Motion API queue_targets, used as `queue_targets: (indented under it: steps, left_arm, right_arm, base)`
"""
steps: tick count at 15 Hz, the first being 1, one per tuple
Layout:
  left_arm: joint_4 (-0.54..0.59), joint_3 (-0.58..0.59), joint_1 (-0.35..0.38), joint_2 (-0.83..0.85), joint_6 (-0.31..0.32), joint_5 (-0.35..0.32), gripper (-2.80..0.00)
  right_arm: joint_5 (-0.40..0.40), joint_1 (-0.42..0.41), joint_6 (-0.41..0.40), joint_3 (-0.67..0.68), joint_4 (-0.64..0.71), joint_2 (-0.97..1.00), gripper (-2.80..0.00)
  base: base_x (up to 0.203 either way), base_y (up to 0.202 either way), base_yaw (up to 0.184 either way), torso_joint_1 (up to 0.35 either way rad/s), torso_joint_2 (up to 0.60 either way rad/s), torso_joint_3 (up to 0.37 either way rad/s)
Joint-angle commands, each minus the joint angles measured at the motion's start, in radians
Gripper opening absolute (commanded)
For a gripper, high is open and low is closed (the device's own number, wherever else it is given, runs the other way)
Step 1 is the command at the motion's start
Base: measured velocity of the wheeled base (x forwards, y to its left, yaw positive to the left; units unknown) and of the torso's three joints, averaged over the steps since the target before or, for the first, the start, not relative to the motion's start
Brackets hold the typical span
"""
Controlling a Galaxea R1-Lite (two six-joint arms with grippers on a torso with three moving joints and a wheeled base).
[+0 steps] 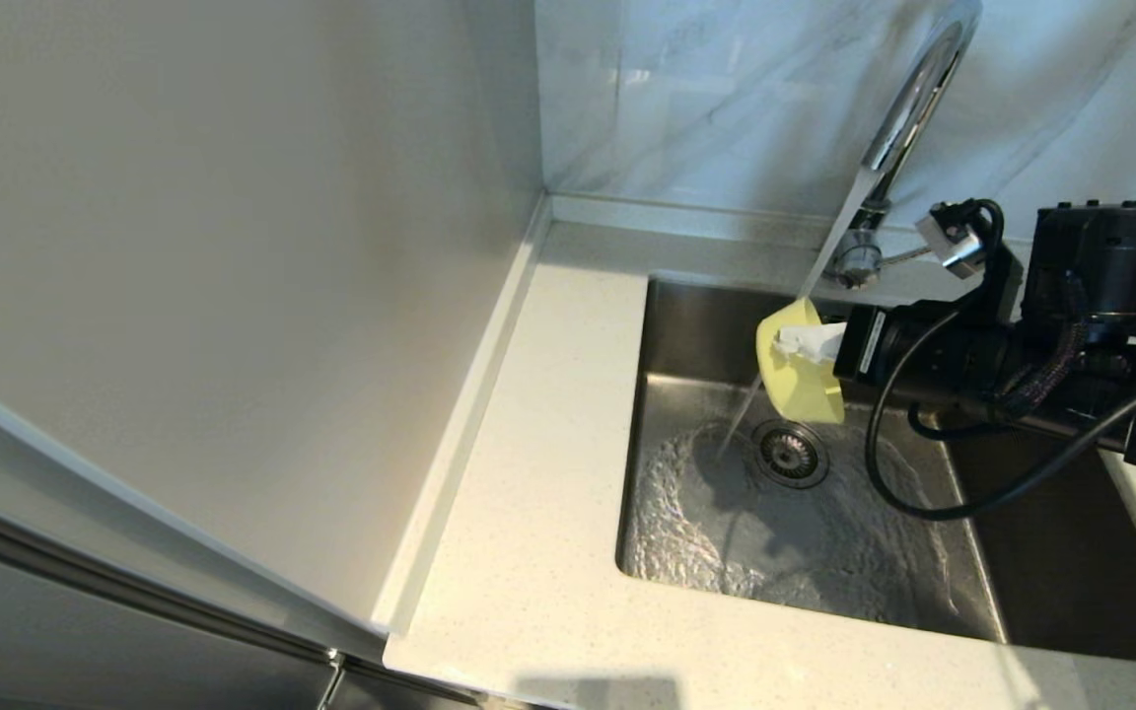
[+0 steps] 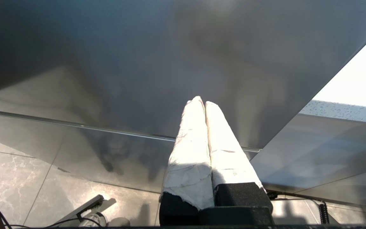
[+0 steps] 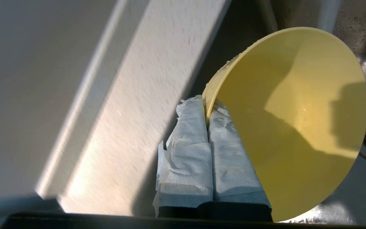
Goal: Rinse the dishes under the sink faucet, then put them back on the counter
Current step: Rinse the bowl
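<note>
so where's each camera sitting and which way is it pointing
Head view: from the robot's head, down at the sink, running faucet and counter; right arm shows.
Left wrist view: behind the shut left gripper, facing a grey panel and tiled floor.
Right wrist view: behind the right gripper pinching the yellow bowl.
Shared: head and right wrist views both show bowl, drain strainer.

My right gripper (image 1: 793,345) is holding the small pale yellow round bowl (image 1: 797,363) tipped over the square stainless steel sink (image 1: 933,582) (under the tall chrome gooseneck faucet (image 1: 908,108)), above the round metal drain strainer (image 1: 791,455).
</note>
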Motion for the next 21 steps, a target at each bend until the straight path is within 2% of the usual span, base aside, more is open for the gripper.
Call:
queue_targets:
  steps: [1,3,4,5,7,9,15,18,21]
  left_arm:
    - [0.000,0.000,0.000,0.000,0.000,0.000,-2.80]
    - [0.000,0.000,0.000,0.000,0.000,0.000,-2.80]
    - [0.000,0.000,0.000,0.000,0.000,0.000,-2.80]
    - [0.000,0.000,0.000,0.000,0.000,0.000,-2.80]
    - [0.000,0.000,0.000,0.000,0.000,0.000,-2.80]
    - [0.000,0.000,0.000,0.000,0.000,0.000,-2.80]
    - [0.000,0.000,0.000,0.000,0.000,0.000,-2.80]
    - [0.000,0.000,0.000,0.000,0.000,0.000,-2.80]
    - [0.000,0.000,0.000,0.000,0.000,0.000,-2.80]
  right_arm:
    - [0.008,0.000,-0.130,-0.001,0.020,0.018,-2.80]
    - [0.008,0.001,-0.300,-0.001,0.030,0.049,-2.80]
    - [0.007,0.001,-0.350,-0.008,0.031,0.054,-2.80]
    - [0.007,0.004,-0.359,-0.022,0.031,0.056,-2.80]
    - [-0.014,0.014,-0.359,-0.049,0.031,0.069,-2.80]
    - [-0.073,0.024,-0.356,-0.075,0.027,0.090,-2.80]
    - [-0.111,0.023,-0.353,-0.093,0.026,0.109,-2.80]
    - [-0.106,0.023,-0.339,-0.033,0.027,0.057,-2.80]
    - [-0.043,0.005,-0.252,0.111,0.028,-0.075,-2.80]
  base:
    - [0.000,0.000,0.000,0.000,0.00,0.000]
    - [0.000,0.000,0.000,0.000,0.00,0.000]
    - [0.000,0.000,0.000,0.000,0.00,0.000]
    - [0.000,0.000,0.000,0.000,0.00,0.000]
    - [0.000,0.000,0.000,0.000,0.00,0.000]
    - [0.000,0.000,0.000,0.000,0.00,0.000]
    - [0.000,0.000,0.000,0.000,0.00,0.000]
    - [0.000,0.000,0.000,0.000,0.00,0.000]
    - [0.000,0.000,0.000,0.000,0.00,0.000]
